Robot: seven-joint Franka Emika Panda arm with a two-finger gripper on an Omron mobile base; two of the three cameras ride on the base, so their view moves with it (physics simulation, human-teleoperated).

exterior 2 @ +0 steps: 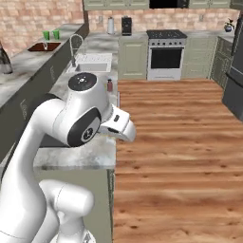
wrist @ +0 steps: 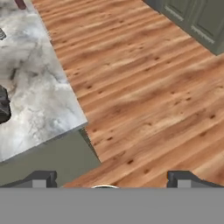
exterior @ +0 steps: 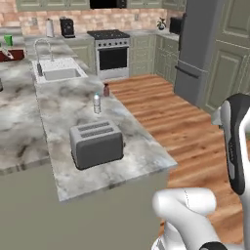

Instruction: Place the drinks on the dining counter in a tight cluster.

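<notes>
Marble worktop (exterior: 58,112) carried my grey toaster (exterior: 96,143); beyond it waited the small clear water bottle (exterior: 96,103), ungathered, my gripper (wrist: 112,178) open, empty.

You see a maroon bottle (exterior: 106,90) with a dark cap, a clear water bottle (exterior: 96,103), a grey toaster (exterior: 96,143) on grey-veined marble worktop (exterior: 141,151) (sage green below), orange-brown plank floor (exterior: 176,122) at right.

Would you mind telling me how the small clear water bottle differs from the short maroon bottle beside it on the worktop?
The small clear water bottle is see-through with a blue-green cap; the short maroon bottle is opaque dark red with a dark cap. The clear one looks taller and stands nearer the grey toaster; the maroon one stands nearer the sink. Both stand upright on the marble worktop.
</notes>
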